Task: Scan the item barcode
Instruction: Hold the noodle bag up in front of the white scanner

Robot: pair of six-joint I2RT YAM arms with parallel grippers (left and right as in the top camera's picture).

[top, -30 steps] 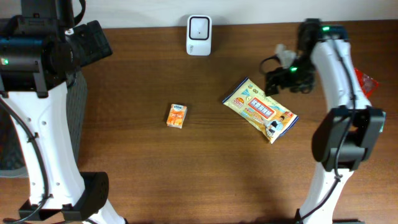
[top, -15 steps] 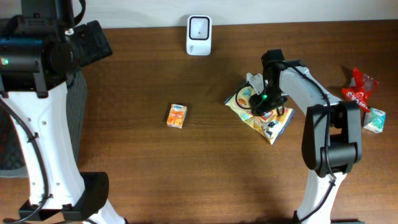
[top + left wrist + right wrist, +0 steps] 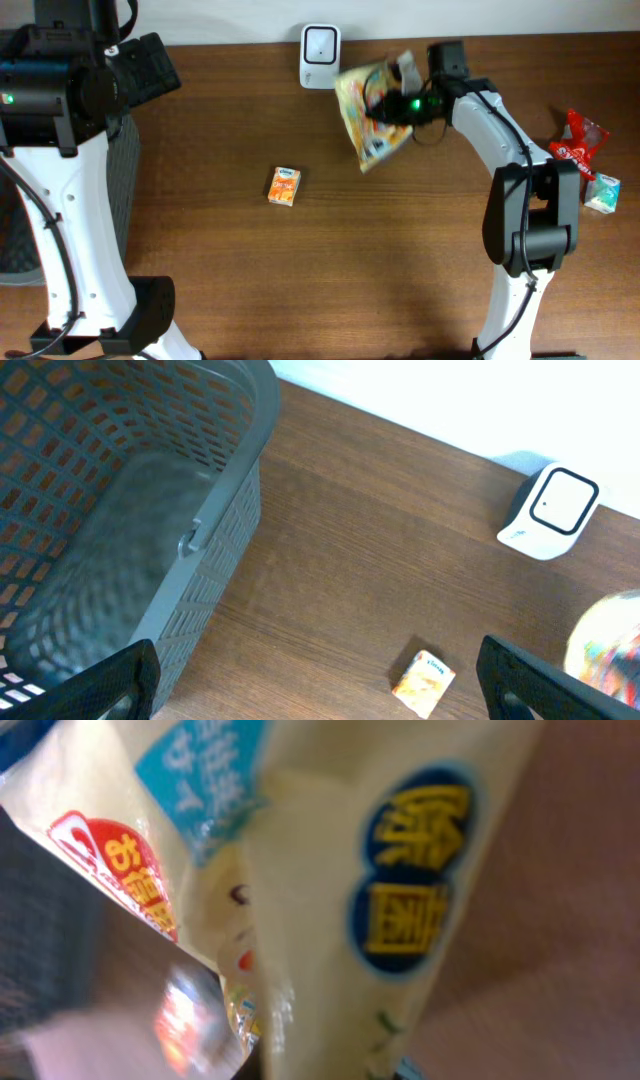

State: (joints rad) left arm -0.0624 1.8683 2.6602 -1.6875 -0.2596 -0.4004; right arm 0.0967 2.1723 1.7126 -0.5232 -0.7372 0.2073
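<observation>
Fingers of your right gripper (image 3: 398,103) are clamped on the snack packet (image 3: 368,118), overhead; it hangs raised, long axis crosswise to them, scanner (image 3: 320,44) just beyond its far edge. Left wrist: your left gripper (image 3: 320,682) stands wide open, empty, well away from it. Right wrist: the snack packet fills the frame; no barcode discernible.

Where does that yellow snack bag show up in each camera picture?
Overhead: the yellow snack bag is top centre, just right of the white scanner.
Left wrist: the bag is a blurred sliver at the right edge, below the scanner.
Right wrist: the bag fills the picture; no scanner.
Shared landmark: the white scanner, overhead and left wrist only.
</observation>
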